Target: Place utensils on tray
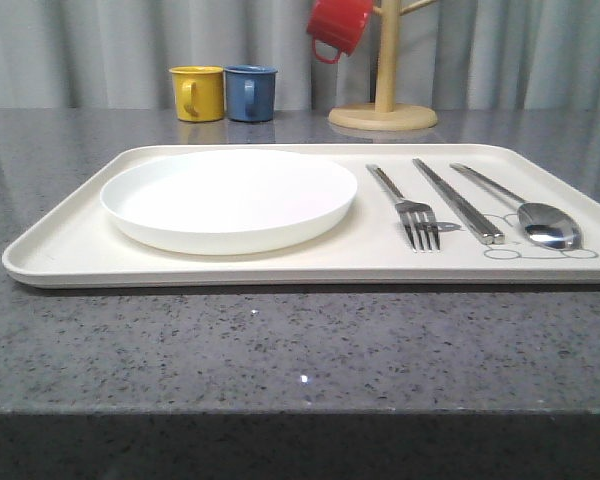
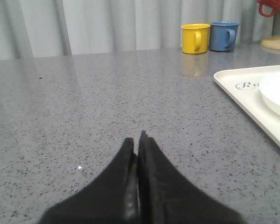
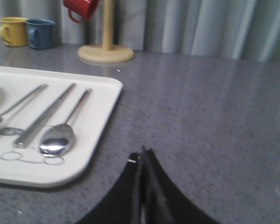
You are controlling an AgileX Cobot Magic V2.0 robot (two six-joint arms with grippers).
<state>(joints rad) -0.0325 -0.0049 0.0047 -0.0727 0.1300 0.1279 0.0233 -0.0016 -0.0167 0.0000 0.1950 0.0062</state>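
Observation:
The cream tray (image 1: 70, 245) lies across the table. On its left half rests the round white plate (image 1: 230, 198). To the plate's right lie the fork (image 1: 408, 208), the knife (image 1: 457, 200) and the spoon (image 1: 525, 210), side by side. The right wrist view shows the knife (image 3: 46, 115) and spoon (image 3: 63, 133) on the tray (image 3: 95, 128). My left gripper (image 2: 137, 140) is shut with nothing in it, low over bare table to the left of the tray (image 2: 252, 100). My right gripper (image 3: 141, 156) is shut and holds nothing, over the table just right of the tray.
A yellow mug (image 1: 197, 93) and a blue mug (image 1: 251, 93) stand at the back of the table. A wooden mug tree (image 1: 384, 100) behind the tray carries a red mug (image 1: 338, 25). Grey curtains hang behind. Bare grey table lies on both sides of the tray.

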